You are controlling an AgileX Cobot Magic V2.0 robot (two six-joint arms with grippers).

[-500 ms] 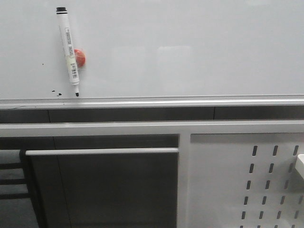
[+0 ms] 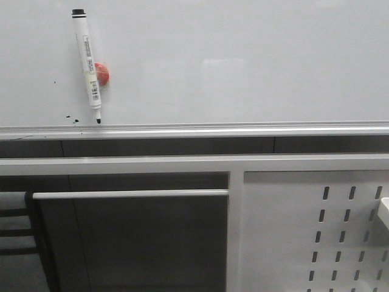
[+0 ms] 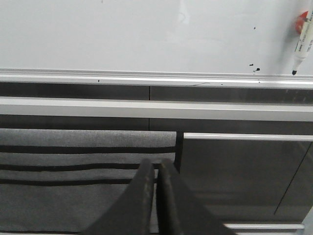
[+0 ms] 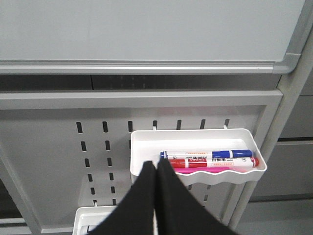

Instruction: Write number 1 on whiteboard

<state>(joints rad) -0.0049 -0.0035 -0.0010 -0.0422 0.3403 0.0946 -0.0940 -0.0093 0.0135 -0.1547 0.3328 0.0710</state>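
White tray (image 4: 198,176) on perforated panel (image 4: 58,147) held blue marker (image 4: 208,154) and red marker (image 4: 210,162), whiteboard (image 2: 243,61) carried black marker (image 2: 89,64), left claw (image 3: 156,178) and right claw (image 4: 156,183) closed, empty.

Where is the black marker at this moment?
In the front view, the black marker stands on the left of the whiteboard, beside a red magnet, tip down just above the silver rail.

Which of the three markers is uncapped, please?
The black marker hanging on the whiteboard, tip bare and pointing down. The blue marker and red marker lie capped in the tray.
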